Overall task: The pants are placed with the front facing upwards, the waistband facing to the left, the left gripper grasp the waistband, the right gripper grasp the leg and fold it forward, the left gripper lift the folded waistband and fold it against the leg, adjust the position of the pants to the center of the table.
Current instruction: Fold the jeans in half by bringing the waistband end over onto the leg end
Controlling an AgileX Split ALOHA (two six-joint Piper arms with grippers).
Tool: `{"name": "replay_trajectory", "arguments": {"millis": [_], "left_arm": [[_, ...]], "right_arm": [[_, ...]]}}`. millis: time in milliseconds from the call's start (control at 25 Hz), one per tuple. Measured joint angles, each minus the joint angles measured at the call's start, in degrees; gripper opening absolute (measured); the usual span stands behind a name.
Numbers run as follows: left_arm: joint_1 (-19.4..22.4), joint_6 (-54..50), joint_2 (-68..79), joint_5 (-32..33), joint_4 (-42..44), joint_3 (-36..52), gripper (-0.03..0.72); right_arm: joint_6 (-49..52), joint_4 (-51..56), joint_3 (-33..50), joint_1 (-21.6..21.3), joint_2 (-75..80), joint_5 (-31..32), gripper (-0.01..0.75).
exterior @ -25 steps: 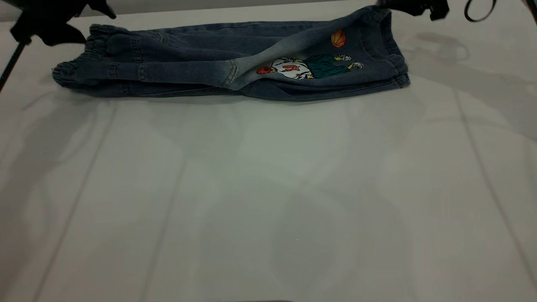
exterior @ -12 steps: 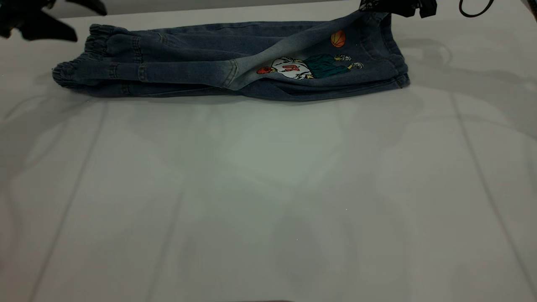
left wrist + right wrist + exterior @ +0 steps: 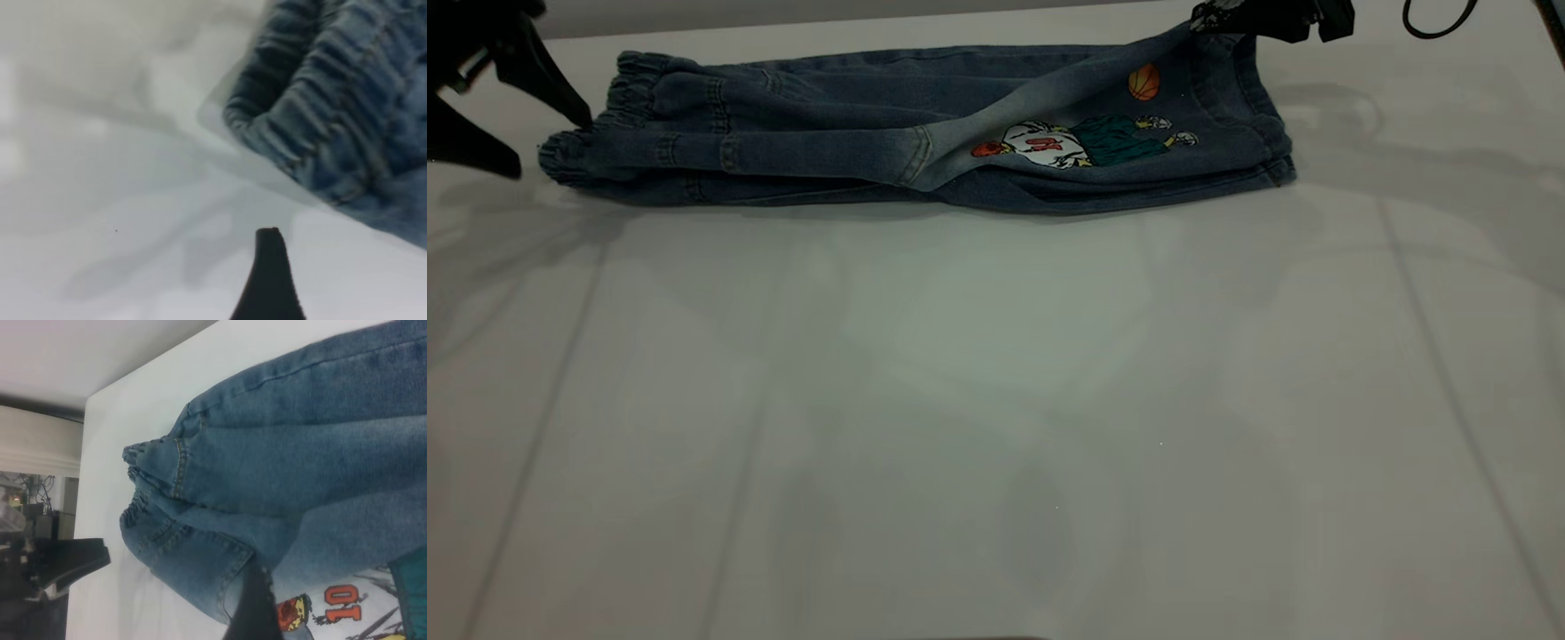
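Denim pants point(image 3: 925, 133) lie folded lengthwise along the far side of the white-grey table point(image 3: 996, 400), elastic waistband point(image 3: 596, 133) at the left, hems at the right. On the upper leg point(image 3: 1138, 124) a cartoon figure point(image 3: 1085, 140) and an orange basketball point(image 3: 1144, 82) face up. At the left edge, the left claw point(image 3: 511, 124) hangs with its two fingers spread, just beside the waistband and holding nothing. At the far right, the right claw point(image 3: 1227, 18) is at the corner of the leg; whether it pinches the cloth I cannot tell.
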Motion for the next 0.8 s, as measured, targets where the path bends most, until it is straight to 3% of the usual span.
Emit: {"name": "replay_trajectory", "arguments": {"millis": [400, 800], "left_arm": [[0.0, -0.3, 6.2, -4.5, -5.0, -0.1, 0.511], [0.0, 6.1, 5.9, -0.6, -9.5, -0.2, 0.511]], "right_arm": [[-0.1, -0.3, 0.0, 0.0, 0.0, -0.1, 0.508], [-0.1, -0.4, 0.0, 0.0, 0.0, -0.3, 0.508]]}}
